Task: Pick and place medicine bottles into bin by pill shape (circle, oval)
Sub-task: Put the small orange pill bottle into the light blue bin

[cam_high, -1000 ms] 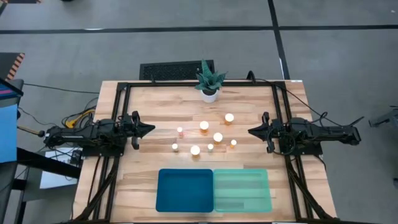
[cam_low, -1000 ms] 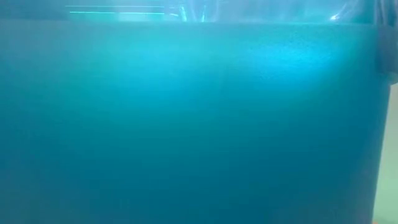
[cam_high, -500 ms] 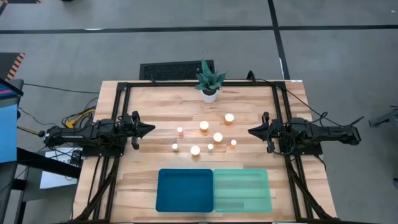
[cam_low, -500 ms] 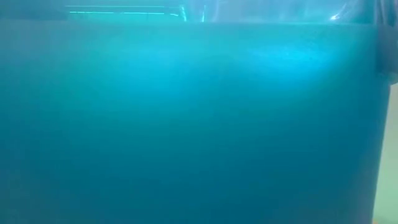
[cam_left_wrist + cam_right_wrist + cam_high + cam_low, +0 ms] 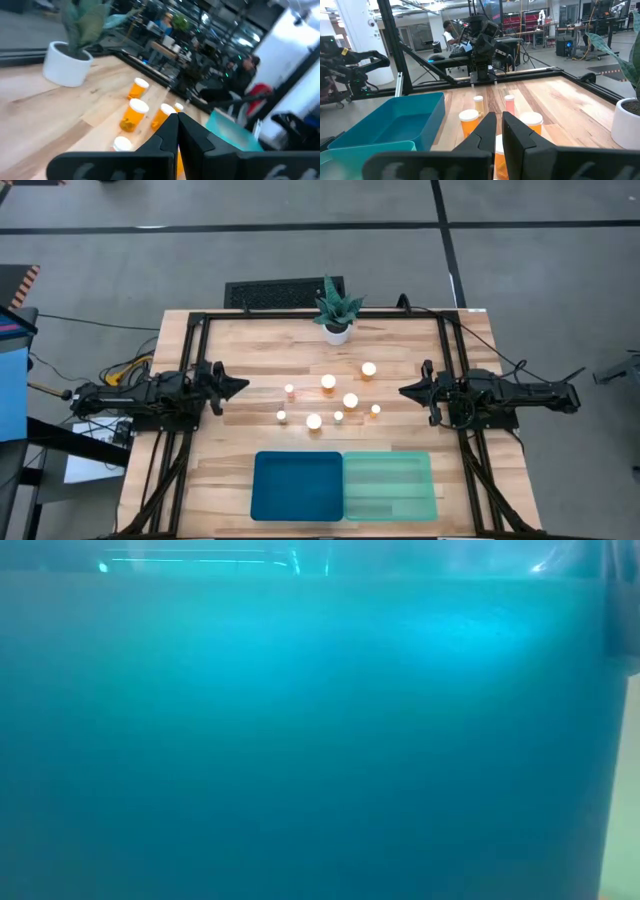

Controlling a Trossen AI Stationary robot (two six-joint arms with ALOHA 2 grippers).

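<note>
Several amber medicine bottles with white caps (image 5: 328, 382) stand upright in a loose cluster on the wooden table's middle. They also show in the left wrist view (image 5: 134, 114) and the right wrist view (image 5: 469, 122). The dark blue tray (image 5: 297, 485) and the mint green tray (image 5: 390, 485) sit side by side at the near edge. My left gripper (image 5: 240, 386) is shut and empty, left of the cluster; it also shows in its own wrist view (image 5: 177, 121). My right gripper (image 5: 405, 391) is slightly open and empty, right of the cluster; it also shows in its own wrist view (image 5: 499, 124).
A white pot with a green spiky plant (image 5: 337, 315) stands at the far edge, and a black grille (image 5: 283, 292) lies beyond it. The blue tray's wall (image 5: 300, 740) fills the low view. A black frame (image 5: 200, 330) runs around the table. People sit in the room behind (image 5: 451, 32).
My left gripper has shifted slightly at the table's left side, a little toward the far edge, with its fingers still together. The bottles, trays and my right gripper have stayed where they were.
</note>
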